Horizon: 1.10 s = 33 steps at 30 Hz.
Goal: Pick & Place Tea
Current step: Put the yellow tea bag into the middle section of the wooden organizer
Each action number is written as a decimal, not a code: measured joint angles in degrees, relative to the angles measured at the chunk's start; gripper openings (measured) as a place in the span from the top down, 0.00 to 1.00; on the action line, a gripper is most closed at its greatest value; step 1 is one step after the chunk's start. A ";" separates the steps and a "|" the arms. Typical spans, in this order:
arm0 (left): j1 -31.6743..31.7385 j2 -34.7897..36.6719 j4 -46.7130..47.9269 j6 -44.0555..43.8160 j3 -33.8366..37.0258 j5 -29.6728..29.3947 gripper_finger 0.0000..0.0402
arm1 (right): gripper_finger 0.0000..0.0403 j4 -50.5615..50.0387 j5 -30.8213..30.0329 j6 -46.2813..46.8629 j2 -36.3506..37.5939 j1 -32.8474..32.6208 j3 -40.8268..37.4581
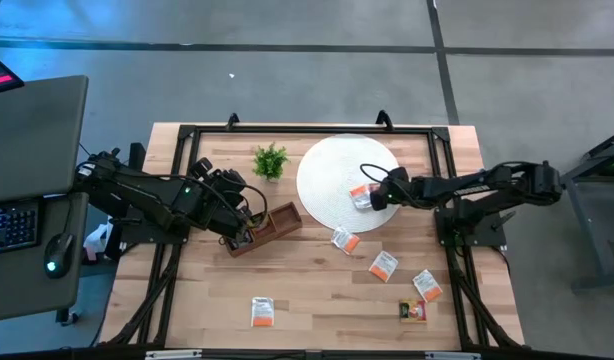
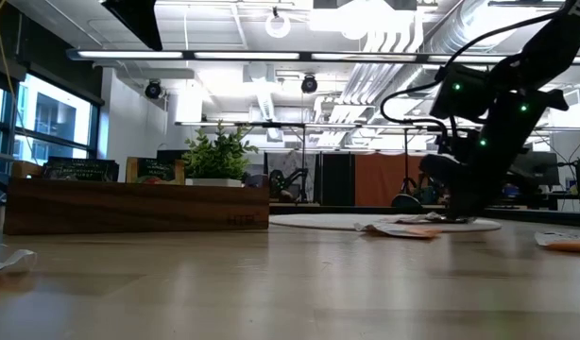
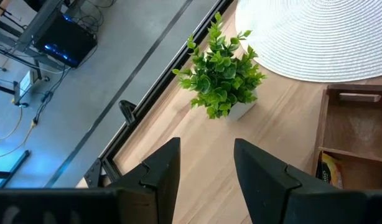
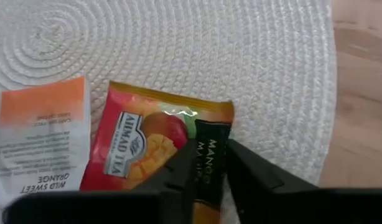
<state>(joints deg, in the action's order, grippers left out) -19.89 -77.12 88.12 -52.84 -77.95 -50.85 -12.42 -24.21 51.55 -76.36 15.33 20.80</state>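
1. My right gripper [image 4: 209, 146] is low over the white woven mat [image 4: 178, 43], at the mat's edge farthest from the plant. Its jaws straddle the dark end of a mango tea sachet [image 4: 147, 149]. I cannot tell whether they have clenched on it or only bracket it.
2. The sachet lies flat on the mat, so I judge the pick needs the tips pressed down to the weave and closed squarely across that dark end. A shallow bite would slide off the foil.
3. An orange-and-white sachet [image 4: 41, 137] lies on the mat touching the mango one. I would lift straight up so it is not dragged along.
4. Off the mat, three more orange-and-white sachets [image 1: 383, 266] and one dark sachet [image 1: 414, 311] are scattered on the bench [image 1: 317, 290]. Another sachet [image 1: 262, 312] lies well apart from the mat.
5. The wooden divided tray [image 3: 321, 124] stands just beside the mat, on the side away from my right gripper. One compartment holds a dark-and-yellow sachet [image 3: 331, 171]; the compartment nearer the mat looks bare. The low view shows further packets standing in the tray.
6. My left gripper [image 3: 206, 152] waits over the tray's end farthest from the mat, jaws released and holding nothing. The small green plant [image 3: 222, 81] stands just beside the mat.
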 joint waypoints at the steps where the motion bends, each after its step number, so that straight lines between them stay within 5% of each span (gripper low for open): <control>1: 0.00 0.00 0.00 0.00 0.00 0.01 0.63 | 0.88 -0.16 -0.20 -0.56 0.05 0.00 -0.04; 4: -0.01 0.00 0.00 0.00 0.00 0.02 0.63 | 0.98 -0.11 -1.01 -3.36 0.05 0.00 -0.07; 11: 0.00 0.00 -0.04 0.00 0.00 -0.07 0.63 | 0.98 -1.45 -0.75 -10.27 4.25 -1.31 1.48; 20: -0.01 0.00 -0.07 0.02 0.00 -1.39 0.63 | 0.99 3.92 -5.73 -33.10 6.01 -11.75 16.46; 28: 0.01 0.00 0.26 0.04 0.00 -2.60 0.63 | 0.99 23.77 -13.50 -63.76 -8.86 -24.05 29.21; 33: 0.00 0.00 0.31 0.04 0.00 -2.56 0.63 | 1.00 31.09 -5.44 -80.53 -23.99 -26.20 40.54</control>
<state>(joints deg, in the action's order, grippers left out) -19.89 -77.12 88.42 -52.80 -77.95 -53.41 18.66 -29.64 -28.98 -100.34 -10.87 61.34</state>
